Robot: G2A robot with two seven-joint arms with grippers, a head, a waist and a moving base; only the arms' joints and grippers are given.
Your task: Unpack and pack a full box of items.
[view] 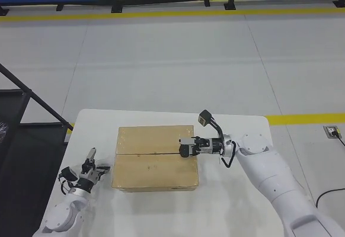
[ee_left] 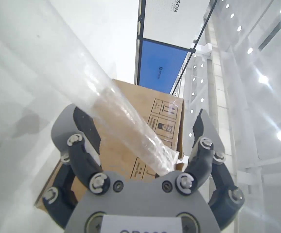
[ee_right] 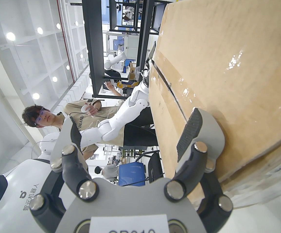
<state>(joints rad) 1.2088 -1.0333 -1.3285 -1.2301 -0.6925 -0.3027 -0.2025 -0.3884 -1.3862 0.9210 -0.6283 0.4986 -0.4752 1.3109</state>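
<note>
- The cardboard box (view: 155,157) sat near the middle of the white table (view: 232,195), with its two top flaps folded down and meeting along a middle seam (view: 149,154).
- In the right wrist view the seam (ee_right: 169,90) showed as a thin dark slit, with glossy tape along it.
- The right gripper (view: 184,148) was over the box top at the right end of the seam. Its fingers were spread wide (ee_right: 133,120) and held nothing.
- One of its finger pads (ee_right: 189,132) lay against the cardboard just beside the slit, and the other finger was clear of the box.
- The left gripper (view: 96,163) was low over the table, just beside the left end of the box and pointing toward it.
- Its fingers were also spread apart (ee_left: 139,115).
- A clear, shiny strip (ee_left: 101,90), like tape or film, ran between them without being pinched. I could not tell what it was stuck to.
</note>
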